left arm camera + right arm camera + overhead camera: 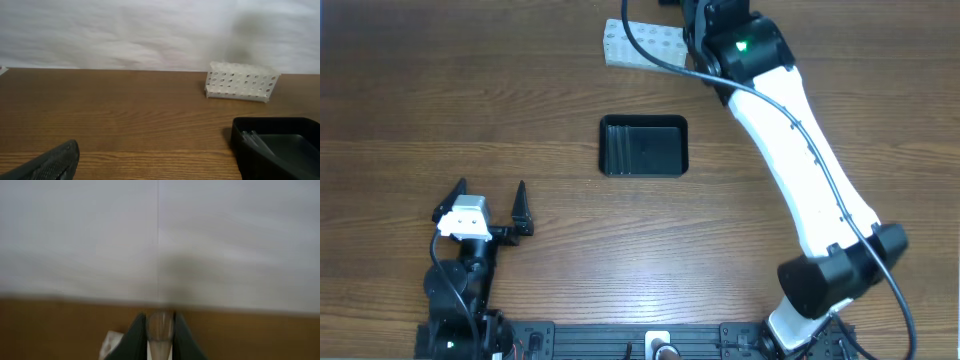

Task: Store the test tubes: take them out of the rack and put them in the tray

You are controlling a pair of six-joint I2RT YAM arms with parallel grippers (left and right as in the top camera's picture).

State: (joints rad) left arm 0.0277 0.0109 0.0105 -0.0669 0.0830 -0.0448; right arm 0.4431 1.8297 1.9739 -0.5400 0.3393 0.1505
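The white perforated rack [640, 45] [241, 81] stands at the far edge of the table. The black tray [643, 146] [280, 145] lies mid-table, with a few clear tubes [255, 140] lying in it. My right gripper [159, 322] is raised by the rack's right end, shut on a clear test tube [159, 335] that stands upright between its fingers; a white corner of the rack [109, 344] shows below it. My left gripper [490, 192] rests open and holds nothing at the near left, well away from the tray, and one dark finger [50, 162] shows in its wrist view.
Bare wooden table [440, 90] lies on all sides of the tray. The right arm's white link [800, 150] slants across the right half of the table. A pale wall [150, 30] rises behind the far edge.
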